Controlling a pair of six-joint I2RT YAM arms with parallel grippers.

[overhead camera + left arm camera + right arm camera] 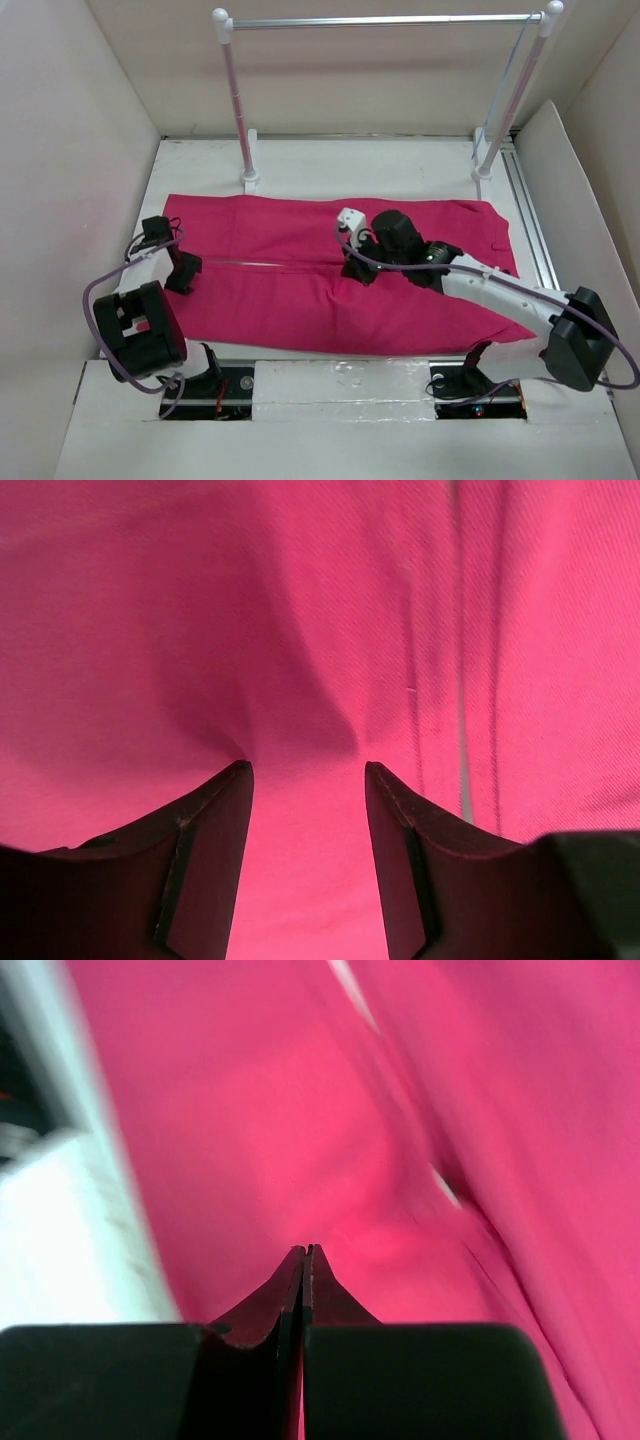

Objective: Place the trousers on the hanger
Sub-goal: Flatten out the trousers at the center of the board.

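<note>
The magenta trousers [300, 300] lie flat across the table, legs side by side, with a thin pale line between them. My left gripper [185, 272] is at their left end. In the left wrist view it [308, 770] is open, with both fingertips pressed down on the cloth [250, 630]. My right gripper [355, 270] is over the middle of the trousers. In the right wrist view it [307, 1250] is shut, tips in the air well above the cloth [380, 1240]; no cloth shows between the fingers. A thin pale hanger [500, 90] seems to hang beside the rack's right post.
A white-posted rack with a silver rail [380, 20] stands behind the trousers. Beige walls enclose the table on the left, back and right. A metal track [530, 210] runs along the right side. White table edge [60, 1240] shows left of the right gripper.
</note>
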